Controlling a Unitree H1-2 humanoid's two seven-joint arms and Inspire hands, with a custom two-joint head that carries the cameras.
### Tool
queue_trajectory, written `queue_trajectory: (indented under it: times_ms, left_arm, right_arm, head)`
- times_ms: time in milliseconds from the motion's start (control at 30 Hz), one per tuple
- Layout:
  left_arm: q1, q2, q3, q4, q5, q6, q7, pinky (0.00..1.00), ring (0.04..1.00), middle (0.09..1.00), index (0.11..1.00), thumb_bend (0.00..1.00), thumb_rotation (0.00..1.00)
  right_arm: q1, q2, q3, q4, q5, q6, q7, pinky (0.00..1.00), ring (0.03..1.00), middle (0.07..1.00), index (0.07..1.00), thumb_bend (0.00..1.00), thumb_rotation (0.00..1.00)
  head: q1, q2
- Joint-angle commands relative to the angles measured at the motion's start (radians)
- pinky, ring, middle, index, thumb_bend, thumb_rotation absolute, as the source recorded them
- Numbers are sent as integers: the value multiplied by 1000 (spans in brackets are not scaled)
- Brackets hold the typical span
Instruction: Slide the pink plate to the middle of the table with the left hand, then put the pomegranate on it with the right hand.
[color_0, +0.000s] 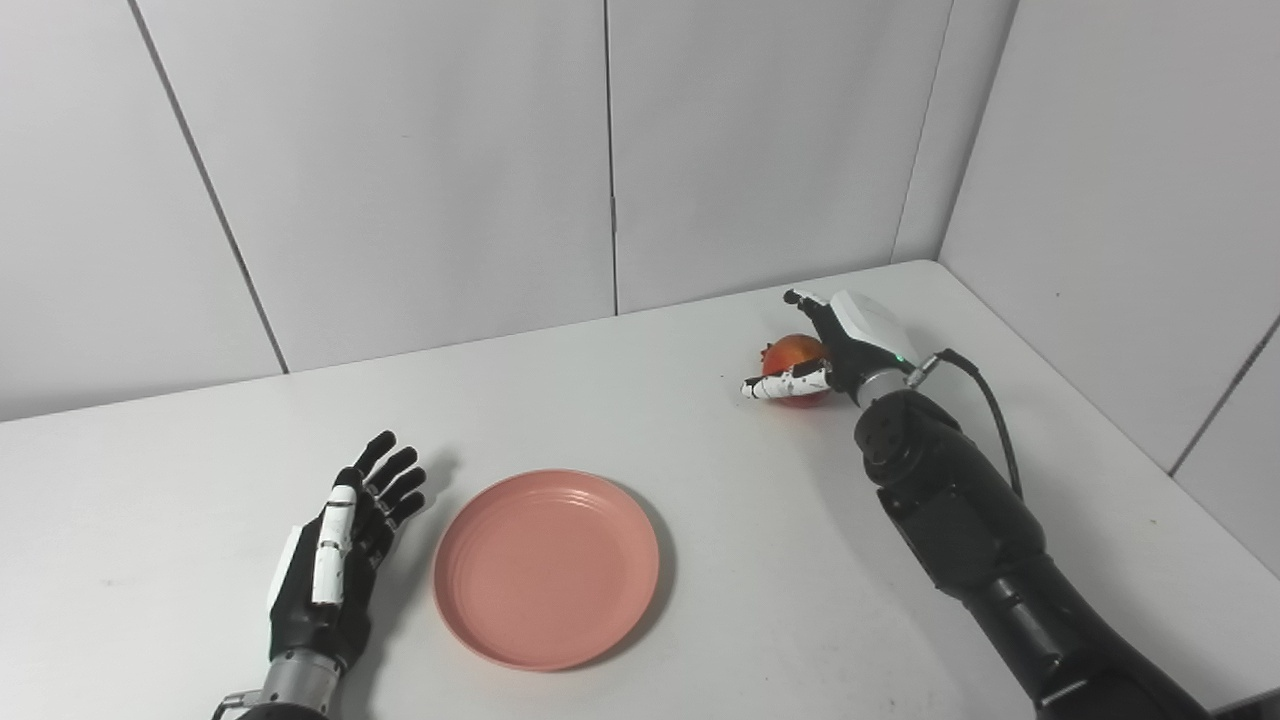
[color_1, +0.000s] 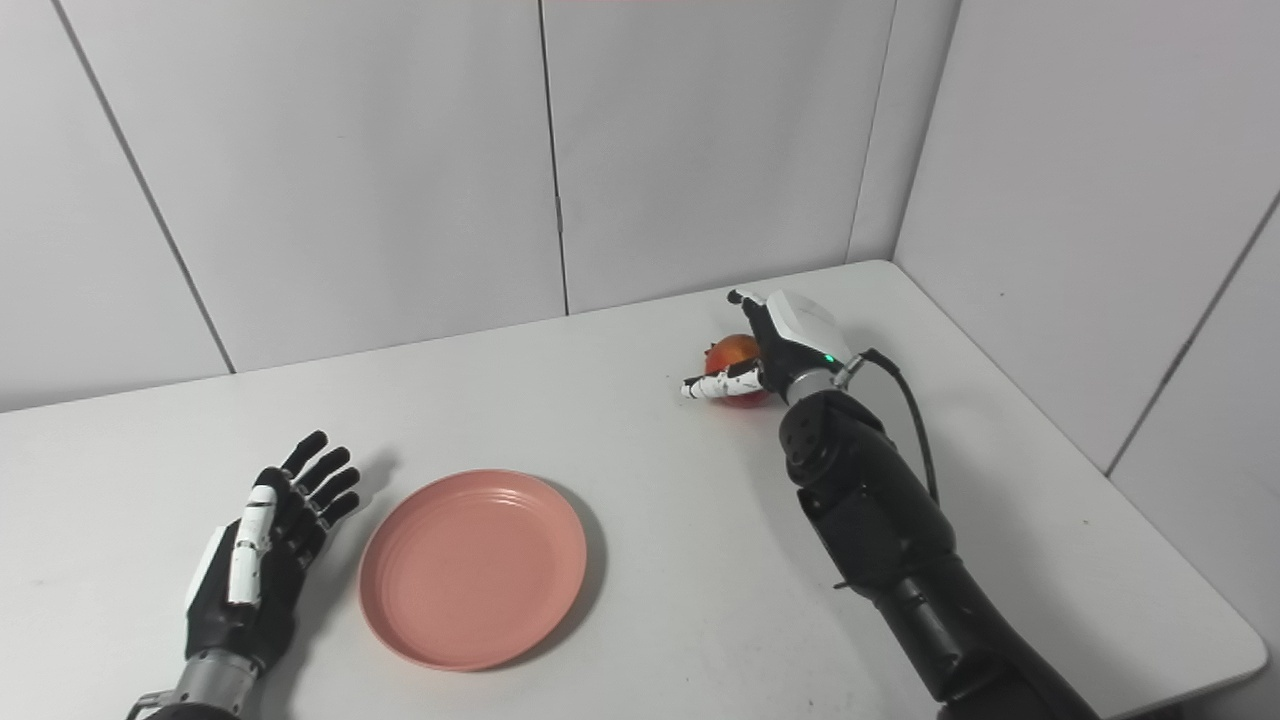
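Right hand (color_0: 835, 350) around pomegranate (color_0: 793, 355), grip perhaps incomplete.

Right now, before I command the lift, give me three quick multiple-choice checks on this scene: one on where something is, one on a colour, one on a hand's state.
1. Where is the pomegranate?
A. on the plate
B. on the table far right, at the right hand
C. beside the left hand

2. What colour is the plate?
A. pink
B. blue
C. white

3. How is the left hand?
A. shut on the plate
B. shut on the pomegranate
C. open, apart from the plate

Answers: 1 B, the right hand wraps around the fruit, which sits on the table. 2 A, its whole surface is pink. 3 C, its fingers are spread and bare table shows between it and the rim.
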Motion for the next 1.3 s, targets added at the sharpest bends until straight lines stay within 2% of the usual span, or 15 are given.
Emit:
queue_trajectory:
  times_ms: [0,67,167,233,300,333,400,500,700,733,767,800,833,1000,1267]
  left_arm:
    - [11,6,1,2,-10,36,1,865,862,868,860,365,1000]
    - [12,7,1,-3,-13,40,-2,869,865,871,861,368,1000]
    - [13,7,3,-4,-16,42,-2,870,865,872,862,368,1000]
    - [13,6,3,-4,-14,43,1,868,864,872,862,368,1000]
    - [13,6,4,-3,-12,44,3,866,861,870,860,369,1000]
    - [12,6,4,-2,-11,45,4,865,860,869,859,370,1000]
    - [11,7,6,1,-16,44,0,868,863,870,861,370,1000]
    - [10,8,6,4,-19,40,-3,869,864,870,861,369,1000]
    - [10,11,2,2,-24,45,-2,866,864,871,863,370,1000]
    - [9,11,1,3,-24,44,-2,868,866,872,863,370,1000]
    - [9,12,1,3,-25,44,-2,868,866,872,863,371,1000]
    - [9,11,1,3,-25,46,-1,868,865,871,862,372,1000]
    - [9,11,1,2,-24,47,1,868,864,871,861,373,1000]
    - [5,13,-1,12,-21,40,-2,870,867,872,864,372,1000]
    - [2,10,-3,19,-20,34,-1,863,867,871,860,377,1000]
  right_arm:
    - [-63,-8,-3,-9,-15,4,-36,691,809,855,865,958,322]
    - [-69,2,-11,4,-16,11,-52,563,691,756,836,921,269]
    - [-77,9,-15,27,-20,12,-81,445,560,642,777,876,204]
    - [-86,7,-7,52,-31,12,-94,426,534,619,754,867,190]
    - [-98,4,5,80,-46,15,-103,438,544,623,685,860,178]
    - [-102,3,9,92,-53,16,-108,382,491,584,646,852,156]
    - [-111,3,19,113,-78,17,-115,366,476,565,603,840,130]
    - [-117,4,26,123,-124,19,-101,351,457,545,568,838,124]
    - [-116,21,-9,118,-222,19,-26,321,431,526,560,858,120]
    - [-113,25,-17,110,-232,19,-17,316,426,521,559,858,117]
    - [-111,28,-24,104,-241,19,-11,278,381,481,517,661,130]
    - [-108,33,-32,97,-252,19,-4,255,357,459,497,569,135]
    - [-107,36,-39,92,-261,19,2,245,347,451,491,542,136]
    - [-90,56,-75,19,-293,19,12,176,258,374,485,523,130]
    - [-57,78,-109,-182,-319,19,87,155,236,346,486,521,130]
  head:
    - [1,0]
    - [3,5]
    - [3,7]
    - [3,7]
    - [3,7]
    - [3,7]
    - [3,10]
    - [3,10]
    - [2,12]
    - [2,12]
    - [2,12]
    - [2,12]
    - [2,12]
    - [9,12]
    - [19,11]
